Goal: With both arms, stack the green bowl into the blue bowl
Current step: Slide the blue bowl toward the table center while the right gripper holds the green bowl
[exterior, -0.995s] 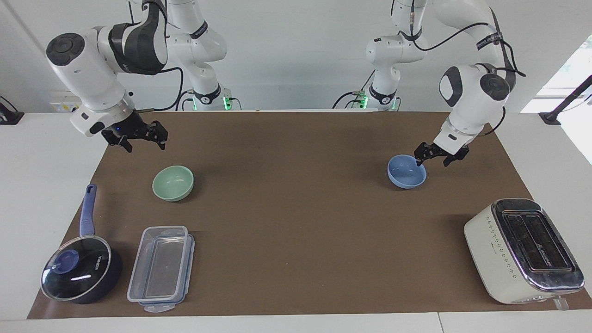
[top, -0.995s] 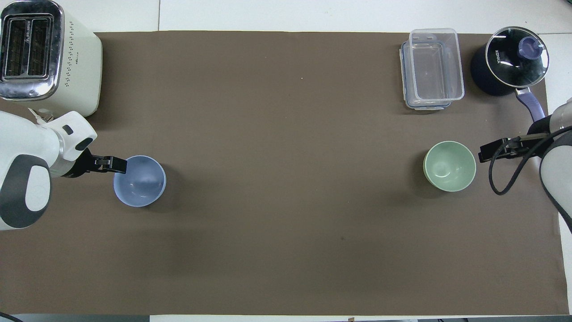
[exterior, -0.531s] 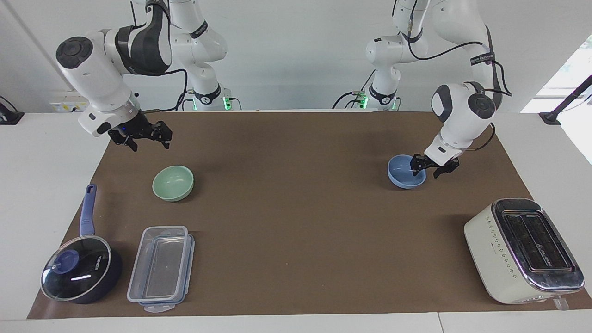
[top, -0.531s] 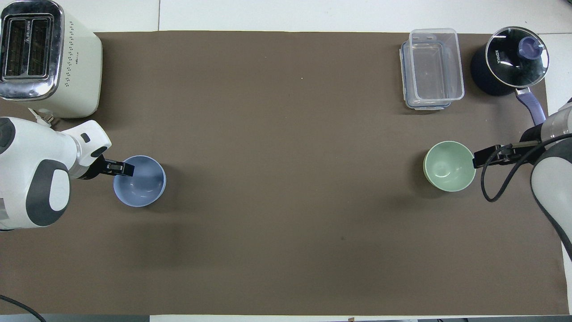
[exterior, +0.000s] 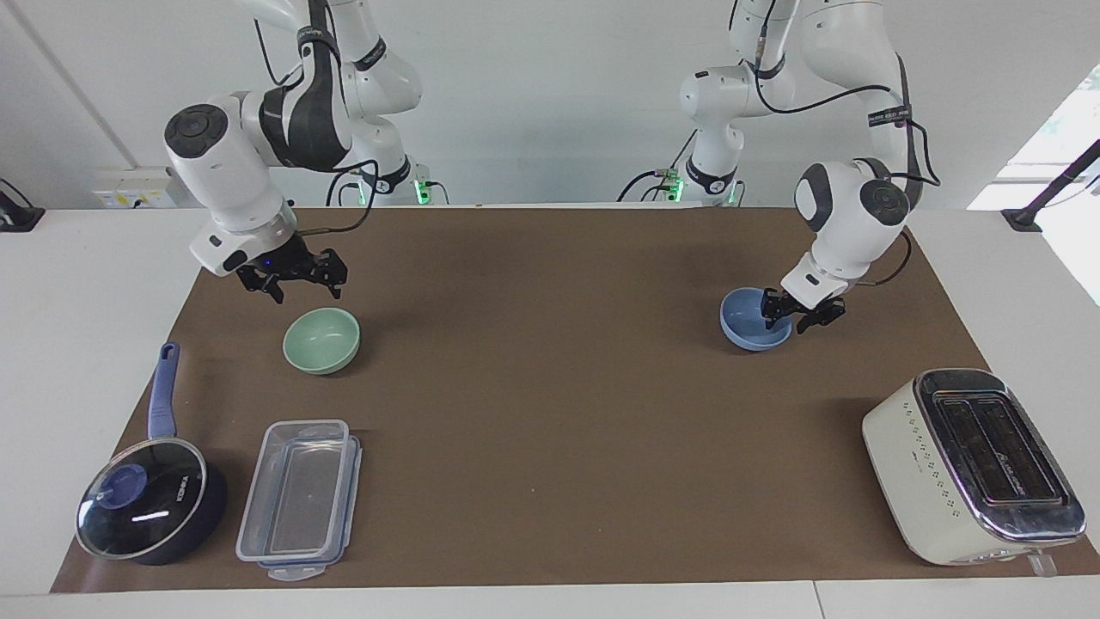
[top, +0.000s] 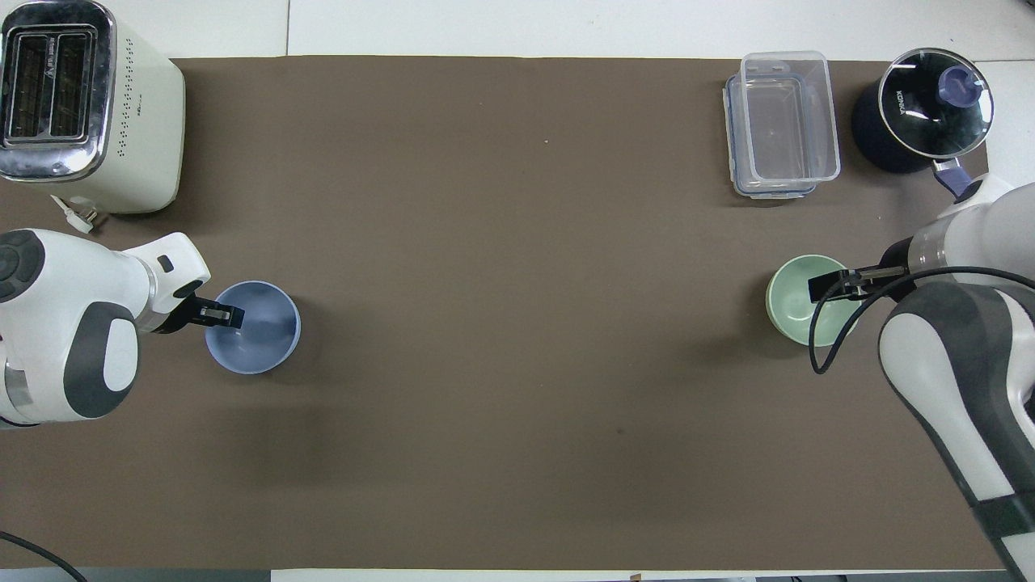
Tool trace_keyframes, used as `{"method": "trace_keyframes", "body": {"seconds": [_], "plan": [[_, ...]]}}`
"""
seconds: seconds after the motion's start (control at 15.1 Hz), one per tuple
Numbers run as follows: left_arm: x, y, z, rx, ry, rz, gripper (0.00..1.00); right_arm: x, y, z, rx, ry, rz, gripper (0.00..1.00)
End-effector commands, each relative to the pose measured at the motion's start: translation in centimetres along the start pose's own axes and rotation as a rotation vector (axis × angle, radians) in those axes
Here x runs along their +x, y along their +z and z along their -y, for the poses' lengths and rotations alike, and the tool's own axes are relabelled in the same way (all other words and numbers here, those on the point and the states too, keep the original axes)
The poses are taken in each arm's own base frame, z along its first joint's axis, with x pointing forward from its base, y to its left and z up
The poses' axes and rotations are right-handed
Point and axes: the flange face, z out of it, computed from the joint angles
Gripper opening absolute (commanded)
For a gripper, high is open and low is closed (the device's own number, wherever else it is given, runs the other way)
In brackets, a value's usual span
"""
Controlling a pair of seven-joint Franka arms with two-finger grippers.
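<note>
Right end effector (exterior: 292,282) moved over green bowl (exterior: 321,340); left end effector (exterior: 795,315) lowered.

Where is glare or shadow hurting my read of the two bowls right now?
Facing view: the green bowl and blue bowl are evenly lit with soft shadows; the only glare is a streak on the saucepan lid. Overhead view: the right gripper covers part of the green bowl's rim and the left gripper the blue bowl's.
</note>
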Motion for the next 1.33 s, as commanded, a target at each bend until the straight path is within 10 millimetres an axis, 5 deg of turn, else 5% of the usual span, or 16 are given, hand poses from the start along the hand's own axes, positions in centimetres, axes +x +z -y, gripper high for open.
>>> {"method": "trace_keyframes", "body": {"seconds": [0.0, 0.27, 0.46, 0.6, 0.8, 1.13, 1.26], "plan": [[-0.4, 0.3, 0.1, -0.005, 0.020, -0.008, 0.00, -0.4, 1.0, 0.1, -0.008, -0.044, -0.018, 1.00], [0.7, -0.6, 0.5, -0.002, 0.046, -0.026, 0.00, 1.3, 2.7, -1.0, -0.024, -0.083, -0.075, 1.00], [5.3, -5.5, -1.5, -0.017, 0.065, 0.006, 0.00, 1.6, 2.1, -2.7, -0.026, -0.053, -0.086, 1.00], [8.5, -8.5, -6.1, -0.024, 0.053, 0.036, 0.00, 1.5, 2.3, -2.6, -0.023, -0.056, -0.071, 1.00], [9.7, -9.0, -14.6, -0.050, 0.028, 0.007, 0.00, 0.8, 3.1, -1.3, -0.017, -0.075, -0.051, 1.00], [5.8, -5.1, -29.6, -0.035, 0.075, 0.023, 0.00, 1.2, 6.7, -2.1, -0.028, -0.150, -0.060, 1.00], [4.4, -3.2, -31.6, -0.034, 0.085, 0.026, 0.00, 1.4, 6.7, -2.0, -0.033, -0.190, -0.072, 1.00]]}}
